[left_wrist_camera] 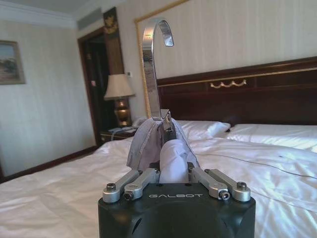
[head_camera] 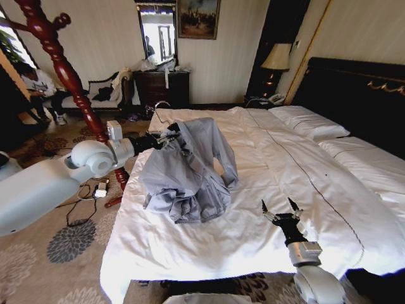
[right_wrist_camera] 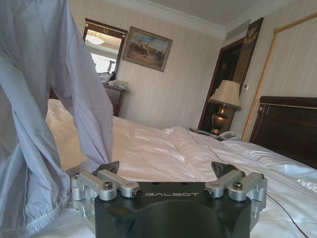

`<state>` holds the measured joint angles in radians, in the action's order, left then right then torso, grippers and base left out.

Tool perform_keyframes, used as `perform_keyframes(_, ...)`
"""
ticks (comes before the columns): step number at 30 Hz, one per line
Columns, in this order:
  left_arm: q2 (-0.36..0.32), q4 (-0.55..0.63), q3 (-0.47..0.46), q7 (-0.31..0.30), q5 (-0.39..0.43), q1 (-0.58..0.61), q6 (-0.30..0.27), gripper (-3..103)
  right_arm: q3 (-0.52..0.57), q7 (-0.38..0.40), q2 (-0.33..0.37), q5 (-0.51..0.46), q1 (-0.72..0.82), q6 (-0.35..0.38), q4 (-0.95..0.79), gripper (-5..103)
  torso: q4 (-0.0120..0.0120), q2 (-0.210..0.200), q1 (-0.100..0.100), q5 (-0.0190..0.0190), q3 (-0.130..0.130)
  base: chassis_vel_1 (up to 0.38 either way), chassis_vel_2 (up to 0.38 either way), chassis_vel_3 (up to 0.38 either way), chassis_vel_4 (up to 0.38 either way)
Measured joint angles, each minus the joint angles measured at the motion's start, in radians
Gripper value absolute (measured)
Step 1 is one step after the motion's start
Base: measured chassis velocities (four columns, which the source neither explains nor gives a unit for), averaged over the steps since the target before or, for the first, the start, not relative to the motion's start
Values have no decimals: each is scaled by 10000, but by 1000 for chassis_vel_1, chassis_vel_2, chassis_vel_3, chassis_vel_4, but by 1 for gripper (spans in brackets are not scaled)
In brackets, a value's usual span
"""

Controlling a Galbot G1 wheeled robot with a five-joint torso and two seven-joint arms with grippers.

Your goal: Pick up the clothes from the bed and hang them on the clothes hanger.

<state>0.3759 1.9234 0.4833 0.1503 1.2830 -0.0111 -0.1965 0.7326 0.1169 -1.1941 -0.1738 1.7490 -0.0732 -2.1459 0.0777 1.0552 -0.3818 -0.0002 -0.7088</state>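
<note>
Grey-blue clothes (head_camera: 186,171) hang crumpled.

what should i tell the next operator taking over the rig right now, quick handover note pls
Left gripper: shut on the clothes hanger, held above the bed with its silver hook pointing up.
Right gripper: open, fingers spread, low over the sheet near the side edge of the bed, holding nothing.
The clothes: grey-blue jacket draped over the hanger, lower part bunched on the sheet.
Done: jacket is on the hanger.
Left: the wooden coat stand is beside the bed on the robot's left; nothing hangs there yet.
</note>
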Motion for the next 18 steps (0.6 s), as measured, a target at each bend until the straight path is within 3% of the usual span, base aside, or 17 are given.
perform_keyframes(8,-28,-149,-354,-493,252,-231,-157,15,-18,0,15,-8,-17,12,9,100,3,-1,0,2,0,0,0,0,0)
perform_keyframes(18,205,-816,-1033,-1513,845,-487,-961,15,-30,2,25,-17,-29,27,16,100,2,-1,-1,0,0,0,0,0,0)
